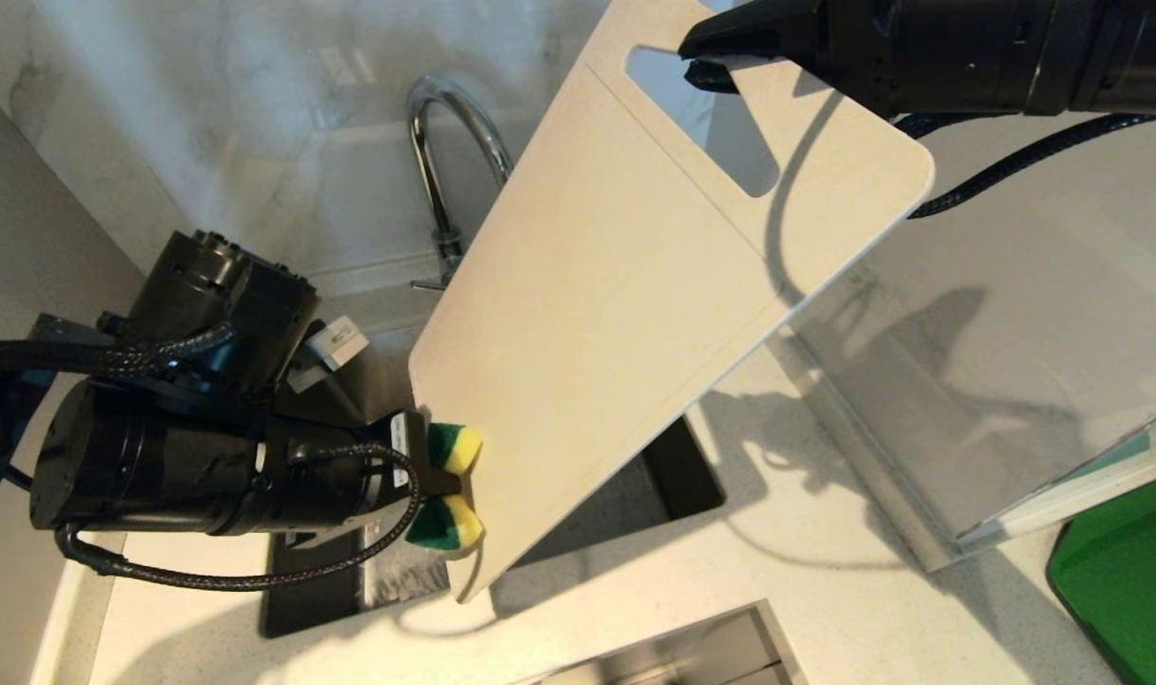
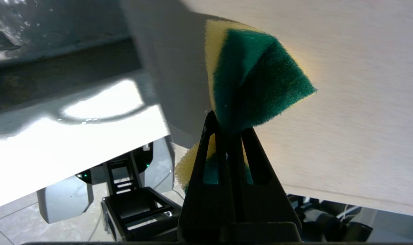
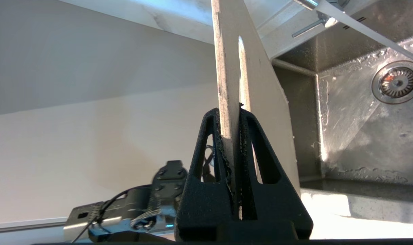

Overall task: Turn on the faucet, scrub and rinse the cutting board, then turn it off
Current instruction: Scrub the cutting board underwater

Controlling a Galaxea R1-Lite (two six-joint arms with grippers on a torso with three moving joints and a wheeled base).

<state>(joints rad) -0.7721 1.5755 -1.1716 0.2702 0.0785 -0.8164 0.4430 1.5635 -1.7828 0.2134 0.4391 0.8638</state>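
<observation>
No text, label, brand or number can be read anywhere; the small white tags on the left arm (image 1: 335,344) are illegible.

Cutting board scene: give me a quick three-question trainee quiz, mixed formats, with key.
1. True or false: the right gripper holds the cutting board at its handle-cutout end.
2. What is pinched in the left gripper? A) brush B) sponge C) cloth
3. Fill in: the board's lower end hangs over the ____.

Key: 1 true. 2 B, a yellow-and-green sponge against the board near its lower corner. 3 sink; the faucet stands behind the board.
</observation>
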